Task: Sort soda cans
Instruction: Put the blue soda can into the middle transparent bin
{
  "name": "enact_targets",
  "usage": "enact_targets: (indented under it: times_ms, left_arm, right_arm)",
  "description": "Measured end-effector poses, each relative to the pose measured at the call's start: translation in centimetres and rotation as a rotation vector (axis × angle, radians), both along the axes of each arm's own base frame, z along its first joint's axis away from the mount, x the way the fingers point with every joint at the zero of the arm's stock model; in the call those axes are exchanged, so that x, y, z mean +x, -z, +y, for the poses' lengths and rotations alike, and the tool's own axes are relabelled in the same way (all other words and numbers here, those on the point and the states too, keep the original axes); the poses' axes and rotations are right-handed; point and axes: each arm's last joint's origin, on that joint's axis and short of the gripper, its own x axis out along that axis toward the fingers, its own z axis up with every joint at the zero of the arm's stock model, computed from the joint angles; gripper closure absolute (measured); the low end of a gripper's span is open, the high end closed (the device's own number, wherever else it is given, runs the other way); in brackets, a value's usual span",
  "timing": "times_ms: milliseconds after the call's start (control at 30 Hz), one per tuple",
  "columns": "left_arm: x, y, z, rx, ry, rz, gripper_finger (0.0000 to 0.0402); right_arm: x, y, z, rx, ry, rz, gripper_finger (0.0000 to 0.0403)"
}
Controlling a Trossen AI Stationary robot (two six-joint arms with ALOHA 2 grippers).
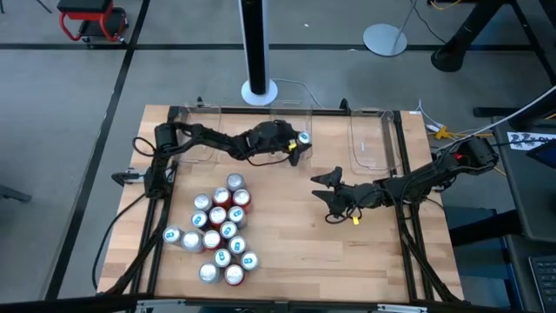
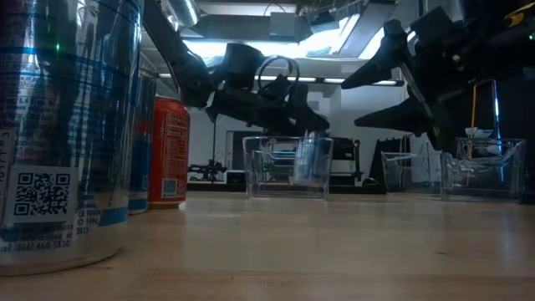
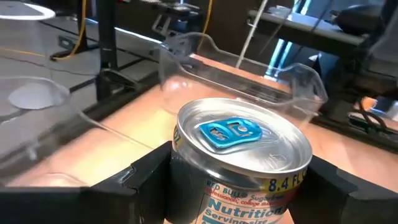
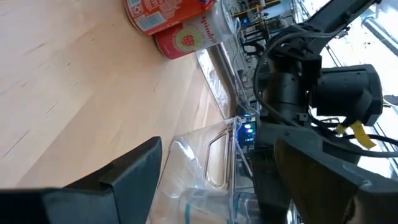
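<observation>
Open wood mid-table, with cans crowding one side and bins lining the far edge

A tight cluster of soda cans (image 1: 221, 230) is filling the left-front part of the table (image 1: 347, 252), leaving little room to slip between them, while the wood to their right is lying bare up to the front edge. Clear plastic bins (image 1: 369, 139) are lining the far edge, their walls blocking low passes there. The left gripper (image 1: 300, 143) is hanging over the far-centre bin, its jaws closed around a blue-and-white can (image 3: 245, 155). The right gripper (image 1: 334, 196) is occupying the space right of centre, jaws apart and holding nothing.
</observation>
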Motion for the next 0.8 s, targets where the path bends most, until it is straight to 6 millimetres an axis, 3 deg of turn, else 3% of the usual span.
enact_targets:
  times_ms: [500, 800]
  left_arm:
    - [0.6, 1.7, -0.8, 0.043, 0.011, 0.035, 0.0158]
    - [0.6, 1.6, -0.8, 0.082, 0.014, 0.040, 0.0123]
  right_arm:
    - [0.0, 0.0, 0.0, 0.006, 0.002, -0.004, 0.0093]
    - [0.0, 0.0, 0.0, 0.006, 0.002, -0.002, 0.0093]
